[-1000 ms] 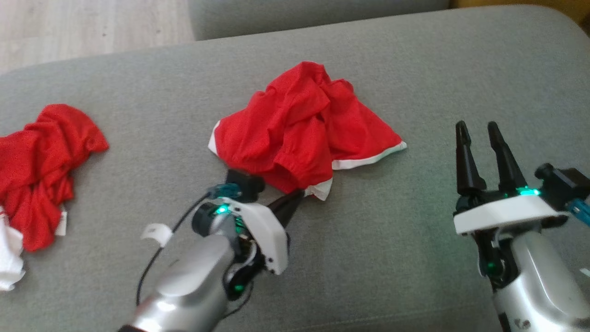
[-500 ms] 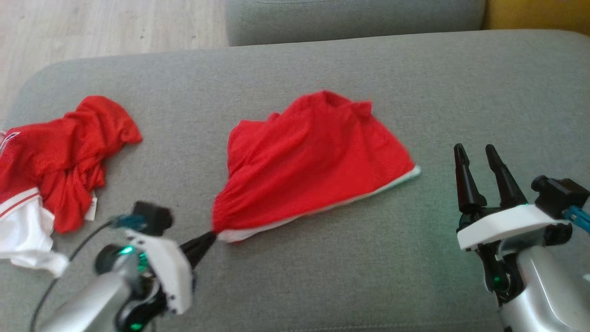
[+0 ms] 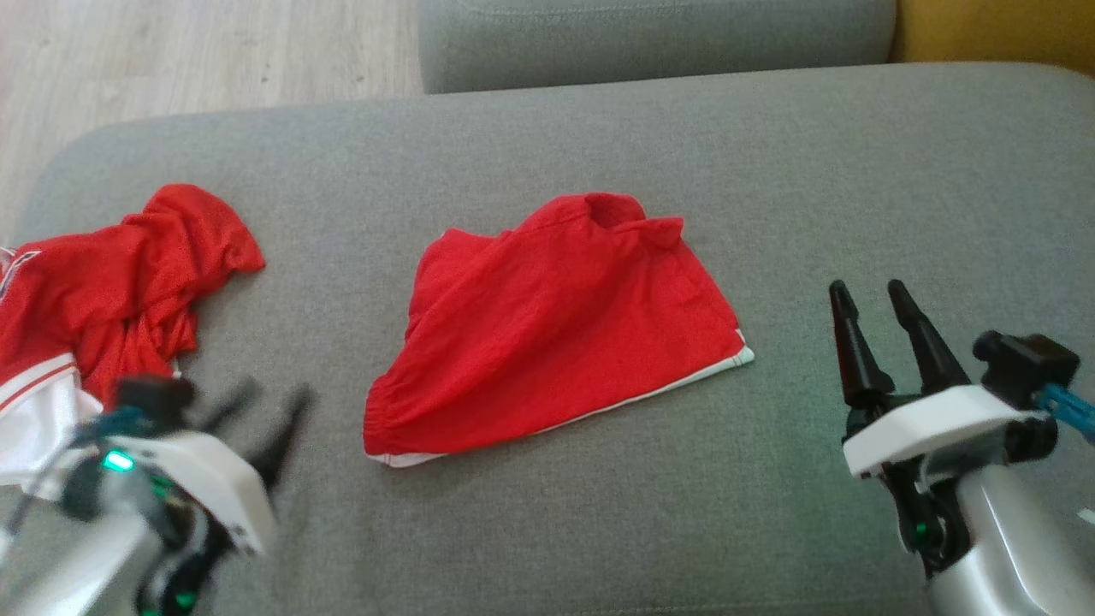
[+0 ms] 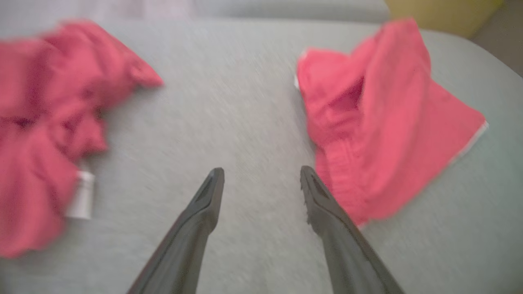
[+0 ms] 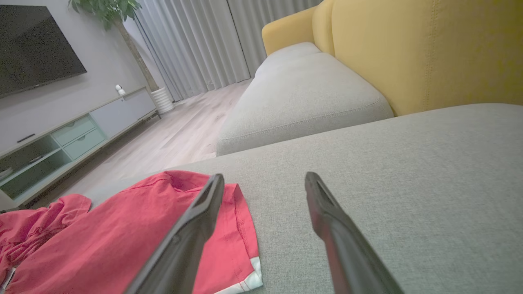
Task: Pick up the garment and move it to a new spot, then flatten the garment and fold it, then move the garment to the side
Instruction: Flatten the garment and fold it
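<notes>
The garment (image 3: pixel 556 334), red shorts with white trim, lies loosely spread in the middle of the grey cushion (image 3: pixel 770 171). My left gripper (image 3: pixel 272 395) is blurred at the lower left, open and empty, a short way left of the garment's near corner. In the left wrist view its spread fingers (image 4: pixel 261 173) hover over bare cushion, with the garment (image 4: pixel 380 122) just to their right. My right gripper (image 3: pixel 868 295) stands open and empty to the right of the garment. The right wrist view has its gripper (image 5: pixel 263 177) over bare cushion.
A second crumpled red and white garment (image 3: pixel 111 291) lies at the cushion's left end, near the edge. Another grey cushion (image 3: pixel 650 34) and a yellow sofa back (image 3: pixel 992 30) stand behind. Wooden floor (image 3: pixel 205 51) lies beyond the far left corner.
My left gripper has opened, let go of the garment's near corner and drawn back to the left. The garment has settled flatter on the cushion. The right gripper stays open.
</notes>
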Controlling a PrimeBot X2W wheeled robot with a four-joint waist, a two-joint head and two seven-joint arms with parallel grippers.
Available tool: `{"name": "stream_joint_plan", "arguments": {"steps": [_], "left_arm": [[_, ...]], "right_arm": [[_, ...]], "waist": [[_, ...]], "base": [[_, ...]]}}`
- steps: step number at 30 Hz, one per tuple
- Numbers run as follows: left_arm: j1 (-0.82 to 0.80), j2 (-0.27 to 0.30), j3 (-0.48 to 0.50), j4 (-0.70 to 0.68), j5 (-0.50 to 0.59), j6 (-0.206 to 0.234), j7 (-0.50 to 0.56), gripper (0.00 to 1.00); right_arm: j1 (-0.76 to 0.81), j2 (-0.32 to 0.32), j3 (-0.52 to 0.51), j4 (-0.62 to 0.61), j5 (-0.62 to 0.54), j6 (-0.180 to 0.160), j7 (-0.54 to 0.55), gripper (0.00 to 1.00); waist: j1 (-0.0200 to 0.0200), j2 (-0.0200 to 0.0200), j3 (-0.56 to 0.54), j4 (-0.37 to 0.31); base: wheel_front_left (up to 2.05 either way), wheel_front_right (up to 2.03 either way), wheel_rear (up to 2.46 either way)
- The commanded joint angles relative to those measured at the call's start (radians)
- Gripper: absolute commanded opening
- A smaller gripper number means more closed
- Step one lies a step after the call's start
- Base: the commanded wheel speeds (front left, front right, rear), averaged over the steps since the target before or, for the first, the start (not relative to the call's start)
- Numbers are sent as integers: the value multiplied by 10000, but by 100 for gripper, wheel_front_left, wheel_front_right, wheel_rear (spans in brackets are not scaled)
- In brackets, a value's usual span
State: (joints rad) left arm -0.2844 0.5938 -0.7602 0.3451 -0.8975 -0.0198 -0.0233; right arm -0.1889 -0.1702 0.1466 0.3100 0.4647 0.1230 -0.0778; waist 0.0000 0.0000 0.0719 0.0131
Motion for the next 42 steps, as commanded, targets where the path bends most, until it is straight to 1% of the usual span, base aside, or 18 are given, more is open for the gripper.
{"name": "stream_joint_plan", "arguments": {"steps": [1, 2, 4, 7, 9, 10, 13, 16, 20, 23, 26, 27, 28, 34, 35, 38, 40, 42], "left_arm": [[-374, 695, 765, -401, 314, 438, -602, 100], [-353, 783, 992, -598, 521, 850, -1068, 100], [-192, 773, 1447, -1073, 752, 1630, -1828, 100], [203, 565, 1950, -1857, 1218, 2545, -2276, 100], [548, 264, 2364, -2366, 1601, 3074, -2363, 100], [719, 48, 2734, -2696, 1938, 3347, -2372, 100], [1551, -698, 3692, -3568, 3083, 3863, -2379, 100], [2453, -1493, 4236, -4107, 4051, 3757, -2381, 100], [3245, -2342, 4689, -4116, 4829, 3352, -2383, 100], [3453, -2758, 4989, -3957, 5186, 2927, -2383, 100], [3479, -3046, 5306, -3744, 5432, 2514, -2383, 100], [3468, -3196, 5500, -3621, 5585, 2272, -2383, 100], [3466, -3264, 5593, -3573, 5657, 2167, -2384, 100], [3487, -3651, 6076, -3368, 6005, 1656, -2384, 100], [3487, -3651, 6076, -3368, 6005, 1656, -2384, 100], [3487, -3811, 6258, -3294, 6182, 1452, -2384, 100], [3500, -3896, 6345, -3181, 6240, 1305, -2384, 100], [3528, -3943, 6325, -2859, 6064, 1025, -2378, 100]], "right_arm": [[45, -111, 96, -399, -86, 77, -115, 100], [86, -78, 65, -433, -85, 77, -230, 100], [190, -23, 35, -493, -123, 77, -473, 100], [352, 78, 27, -575, -191, 77, -928, 100], [476, 129, 18, -607, -278, 77, -1192, 100], [550, 152, 13, -621, -339, 77, -1311, 100], [782, 247, 10, -665, -510, 77, -1563, 100], [973, 281, 38, -612, -734, 77, -1663, 100], [1018, 269, 87, -524, -1107, 77, -1723, 100], [1016, 310, 42, -483, -1191, 77, -1750, 100], [978, 313, 32, -442, -1232, 77, -1764, 100], [936, 304, 51, -409, -1265, 77, -1768, 100], [919, 311, 57, -394, -1267, 77, -1769, 100], [908, 314, 76, -315, -1245, 77, -1772, 100], [908, 314, 76, -315, -1245, 77, -1772, 100], [892, 288, 66, -277, -1235, 77, -1755, 100], [870, 252, 124, -218, -1251, 77, -1595, 100], [792, 155, 288, -110, -1256, 77, -1271, 100]], "waist": [[0, 0, -81, -2], [0, 0, -134, 11], [0, 0, -248, 49], [0, 0, -416, 107], [0, 0, -537, 132], [0, 0, -599, 149], [0, 0, -706, 165], [0, 0, -752, 170], [0, 0, -764, 189], [0, 0, -766, 204], [0, 0, -756, 221], [0, 0, -754, 216], [0, 0, -753, 210], [0, 0, -735, 176], [0, 0, -735, 176], [0, 0, -726, 169], [0, 0, -722, 167], [0, 0, -693, 162]], "base": [[0, 0, 0], [0, 0, 0], [0, 0, 0], [0, 0, 0], [0, 0, 0], [0, 0, 0], [0, 0, 0], [0, 0, 0], [0, 0, 0], [0, 0, 0], [0, 0, 0], [0, 0, 0], [0, 0, 0], [0, 0, 0], [0, 0, 0], [0, 0, 0], [0, 0, 0], [0, 0, 0]]}}
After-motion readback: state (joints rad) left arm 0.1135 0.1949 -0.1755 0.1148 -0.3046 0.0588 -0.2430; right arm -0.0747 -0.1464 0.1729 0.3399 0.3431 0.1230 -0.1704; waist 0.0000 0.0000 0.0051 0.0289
